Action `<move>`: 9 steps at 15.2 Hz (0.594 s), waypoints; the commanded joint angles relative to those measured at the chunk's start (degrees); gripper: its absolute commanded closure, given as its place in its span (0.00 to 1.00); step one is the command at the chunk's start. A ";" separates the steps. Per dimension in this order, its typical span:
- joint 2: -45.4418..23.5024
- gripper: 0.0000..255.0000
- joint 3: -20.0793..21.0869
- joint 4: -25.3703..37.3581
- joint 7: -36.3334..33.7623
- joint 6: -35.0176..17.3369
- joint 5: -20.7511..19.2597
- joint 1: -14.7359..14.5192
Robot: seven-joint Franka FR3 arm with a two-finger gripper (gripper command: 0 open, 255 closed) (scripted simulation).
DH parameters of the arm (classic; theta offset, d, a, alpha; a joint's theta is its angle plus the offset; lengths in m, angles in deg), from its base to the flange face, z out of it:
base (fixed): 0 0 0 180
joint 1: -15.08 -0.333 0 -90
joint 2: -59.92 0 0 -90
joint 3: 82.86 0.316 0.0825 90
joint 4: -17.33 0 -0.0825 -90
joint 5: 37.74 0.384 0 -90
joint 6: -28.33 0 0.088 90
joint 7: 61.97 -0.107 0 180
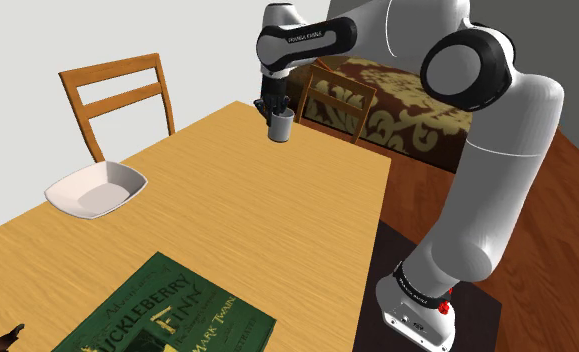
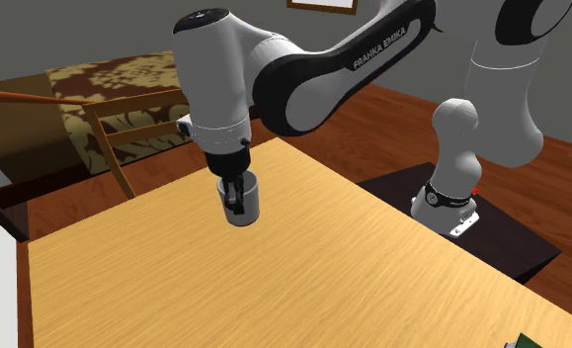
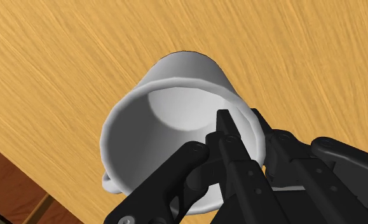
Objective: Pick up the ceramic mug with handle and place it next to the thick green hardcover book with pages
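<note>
— Shoulder view?
— High beside the stand (image 1: 382,255), facing down along the bench (image 1: 277,200).
— Second exterior view?
— Across the bench, closer, facing the stand. Both, and the close wrist view, share the mug (image 3: 184,69).

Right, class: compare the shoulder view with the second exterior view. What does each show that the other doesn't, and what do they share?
Shoulder view, not the other: a shallow white bowl on the light wooden table, and the lettered cover of the thick green hardcover book. Second exterior view, not the other: the corner of a framed picture on the grey wall. Shared: the black two-finger gripper shut on the wall of the pale grey mug, the table, and a brown patterned bed behind it.
</note>
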 commanded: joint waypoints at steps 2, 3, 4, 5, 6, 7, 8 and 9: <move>0.44 1.00 -0.01 1.72 0.15 2.16 0.03 0.02; 0.58 1.00 -0.01 2.29 0.18 2.87 0.03 0.01; 0.72 1.00 -0.01 2.87 0.22 3.59 0.04 0.01; 0.81 1.00 -0.01 3.32 0.25 4.14 0.05 0.01; 2.98 1.00 0.19 0.27 -0.46 3.29 -0.10 -0.44; 5.08 1.00 0.42 -2.65 -1.19 2.52 -0.22 -0.88; 7.13 1.00 0.66 -5.43 -1.93 1.82 -0.34 -1.31; 9.14 1.00 0.93 -8.11 -2.68 1.20 -0.43 -1.73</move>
